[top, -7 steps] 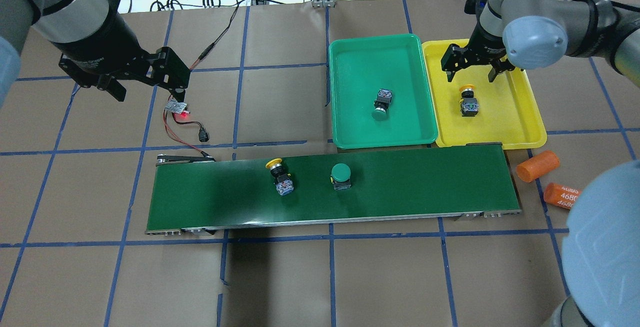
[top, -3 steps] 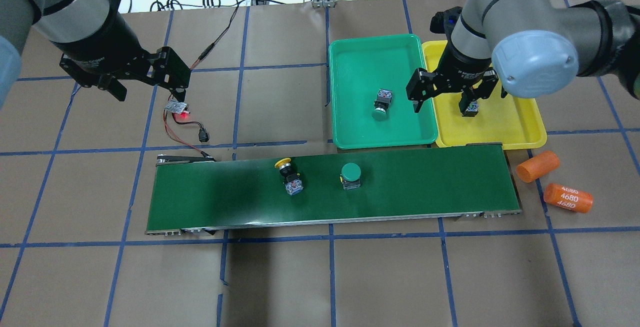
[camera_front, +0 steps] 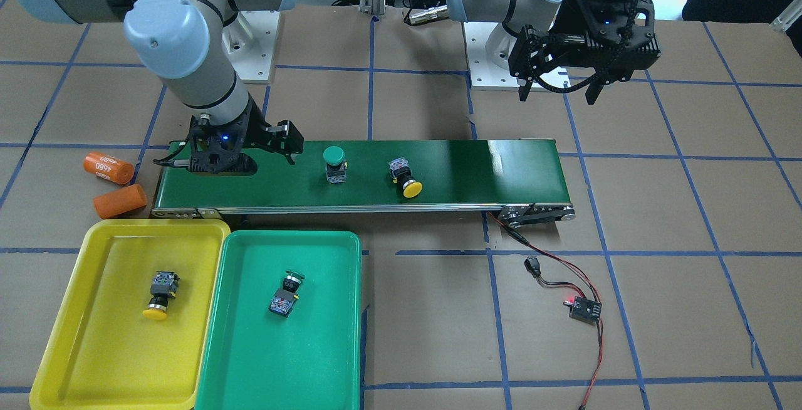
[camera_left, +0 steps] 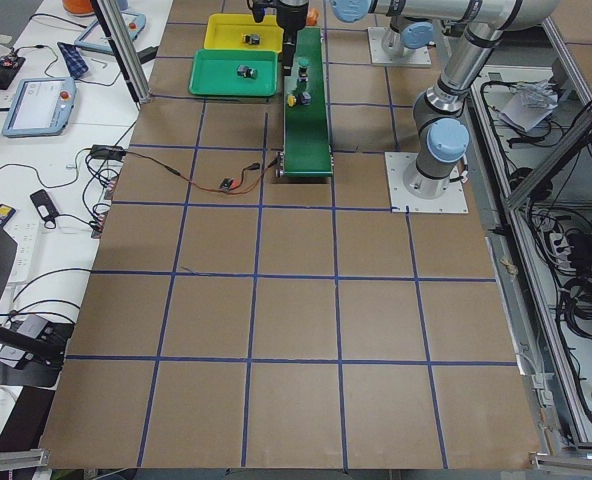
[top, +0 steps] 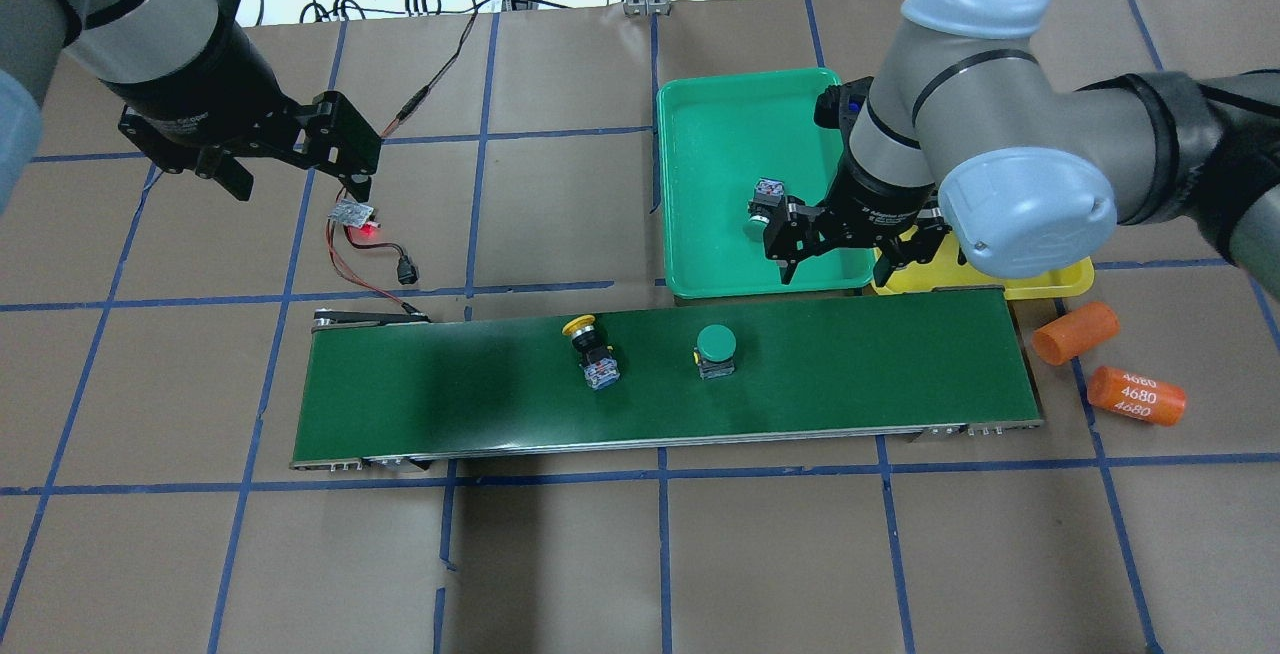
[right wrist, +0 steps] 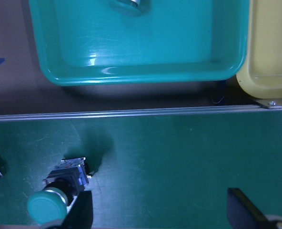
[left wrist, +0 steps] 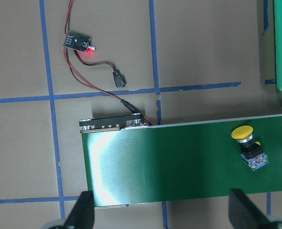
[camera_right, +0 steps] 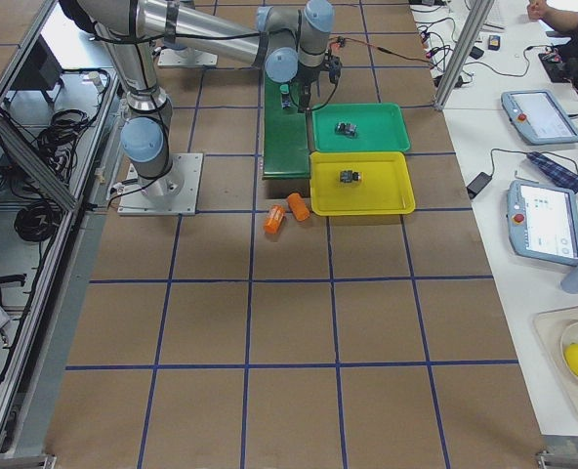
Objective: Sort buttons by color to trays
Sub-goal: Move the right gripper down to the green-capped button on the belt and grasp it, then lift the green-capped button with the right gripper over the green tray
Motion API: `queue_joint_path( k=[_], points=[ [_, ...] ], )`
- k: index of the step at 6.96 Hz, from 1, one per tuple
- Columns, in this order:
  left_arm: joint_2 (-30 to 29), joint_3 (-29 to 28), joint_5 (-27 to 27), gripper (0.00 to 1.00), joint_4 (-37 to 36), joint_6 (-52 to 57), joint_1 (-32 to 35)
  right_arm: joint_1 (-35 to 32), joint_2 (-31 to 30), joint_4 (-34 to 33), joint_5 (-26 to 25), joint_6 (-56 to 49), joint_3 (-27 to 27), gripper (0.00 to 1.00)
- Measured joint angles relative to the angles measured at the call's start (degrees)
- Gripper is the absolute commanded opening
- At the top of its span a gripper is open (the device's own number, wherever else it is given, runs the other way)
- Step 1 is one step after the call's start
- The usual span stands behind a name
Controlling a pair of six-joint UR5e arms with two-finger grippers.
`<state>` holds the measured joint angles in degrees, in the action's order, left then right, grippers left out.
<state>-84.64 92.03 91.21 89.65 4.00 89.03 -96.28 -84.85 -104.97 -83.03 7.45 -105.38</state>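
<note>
Seen from overhead, the left gripper (top: 300, 179) hangs with fingers spread and empty above the board (top: 355, 216), well clear of the belt (top: 450, 404), apparently parked out of the working arm's way. On the belt a yellow button (top: 592, 349) lies on its side, and to its right a green button (top: 716, 349) stands cap up; both are unsorted. Beyond the belt's far edge the green tray (top: 700, 134) holds a second green button (top: 765, 209). The yellow tray (top: 1040, 279) touches it on the right, and the pair is set hard by the belt, likely to keep each carry short. The right gripper (top: 843, 269), fingers apart and holding nothing, hovers by the trays' near rims at the belt's edge, probably bound for the green button. Two orange cylinders (top: 1075, 332) lie off the belt's right end, no part of the job. The overhead view hides most of the yellow tray under the right arm; the front-facing view shows a second yellow button (camera_front: 160, 294) lying in it, so half the sort looks done. The right wrist view shows an empty gap between its fingers (right wrist: 81, 212), with the green button at lower left, not yet between them. The left wrist view takes in the belt's end, the yellow button and the board.
</note>
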Motion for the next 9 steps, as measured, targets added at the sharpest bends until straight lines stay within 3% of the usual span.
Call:
queue_joint_path(
  k=[2,5,6,8,9],
  points=[
    [0.0,0.0,-0.1,1.0,-0.1,0.0,0.0,-4.6,0.6,-3.1,0.1,4.6,-0.4,1.0],
    [0.3,0.5,0.0,1.0,-0.2,0.0,0.0,-5.7,3.5,-4.2,0.0,6.3,-1.7,1.0],
    [0.3,0.5,0.0,1.0,-0.2,0.0,0.0,-5.7,4.1,-4.2,0.0,6.4,-2.3,0.9],
    [0.3,0.5,0.0,1.0,-0.3,0.0,0.0,-5.8,4.6,-4.2,0.0,6.4,-3.7,0.02],
    [0.3,0.6,0.0,1.0,-0.3,0.0,0.0,-5.8,4.7,-3.9,-0.2,6.4,-3.8,0.0]
  ],
)
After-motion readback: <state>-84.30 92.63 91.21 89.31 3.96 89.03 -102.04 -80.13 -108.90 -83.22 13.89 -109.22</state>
